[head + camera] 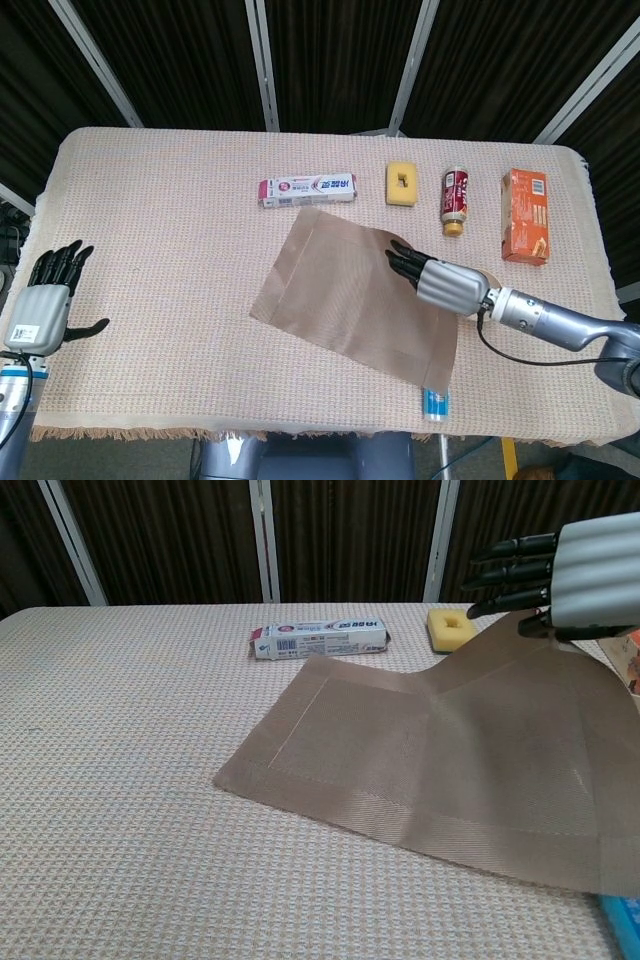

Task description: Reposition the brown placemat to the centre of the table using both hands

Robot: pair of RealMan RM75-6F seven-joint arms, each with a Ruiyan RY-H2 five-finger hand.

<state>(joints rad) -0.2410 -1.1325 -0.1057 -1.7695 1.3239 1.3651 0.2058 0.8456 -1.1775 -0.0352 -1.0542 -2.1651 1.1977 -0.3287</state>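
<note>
Right hand lifting one edge of the placemat, left hand idle

The right hand [443, 283] pinches the placemat [345, 290] by its right edge and holds that side raised so it can be dragged, the rest lying on the table [160, 220] just in front of the toothpaste box [307, 188]; the left hand [42, 305] hangs open and empty far left of the placemat, though the task wants both

Right hand [440, 281] raised, gripping the placemat [340, 295], left hand [42, 308] spread apart, idle at table's edge
</note>
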